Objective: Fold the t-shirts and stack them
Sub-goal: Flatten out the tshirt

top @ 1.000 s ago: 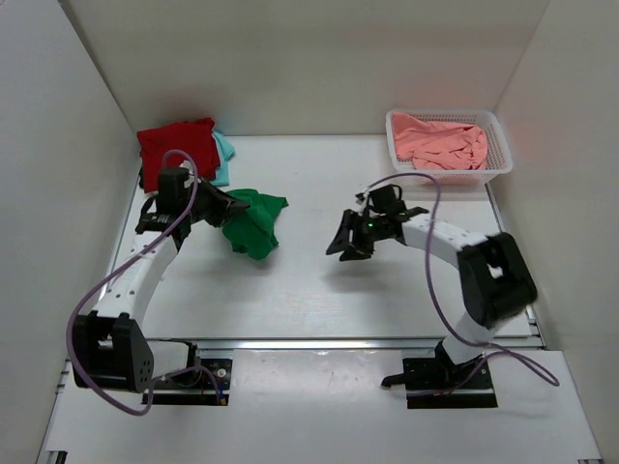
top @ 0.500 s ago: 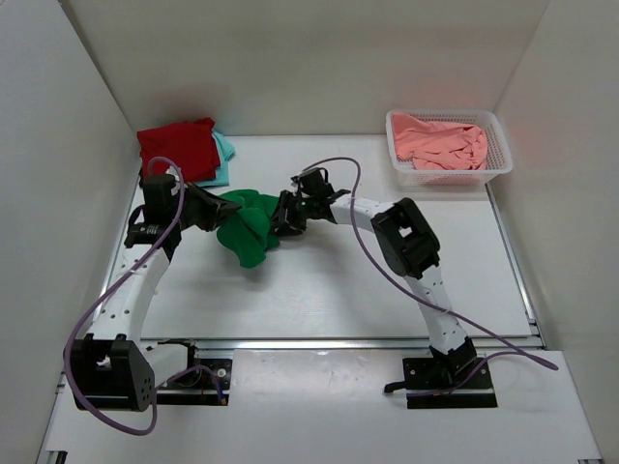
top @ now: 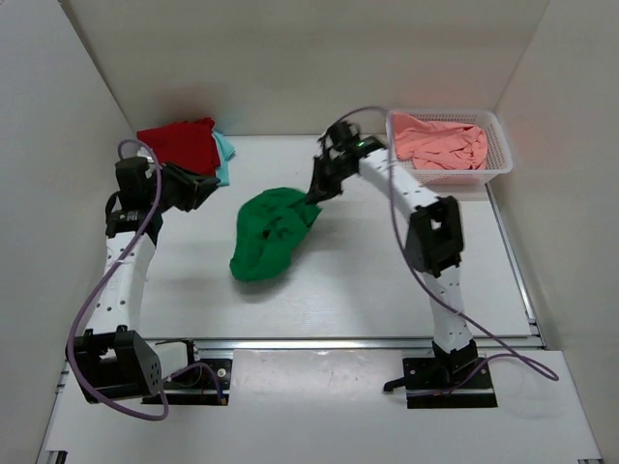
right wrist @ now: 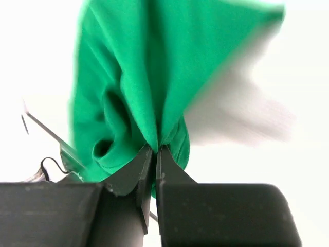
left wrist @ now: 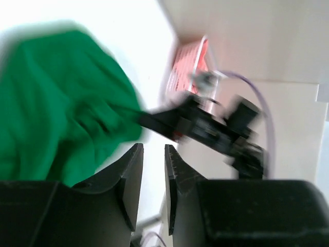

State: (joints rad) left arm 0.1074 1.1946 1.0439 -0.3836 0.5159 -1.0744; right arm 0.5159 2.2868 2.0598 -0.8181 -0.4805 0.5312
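Right end effector pinching green t-shirt, left end effector slightly parted, holding nothing

The middle t-shirt hangs from the right gripper between the two arms. At the far left corner sits a pile: the top t-shirt on the lower t-shirt, which sticks out to its right. The basket stands at the far right corner, the basket t-shirt inside it. The left gripper hangs just before the pile, apart from the middle t-shirt; the right gripper pinches that shirt's far right edge, left of the basket.
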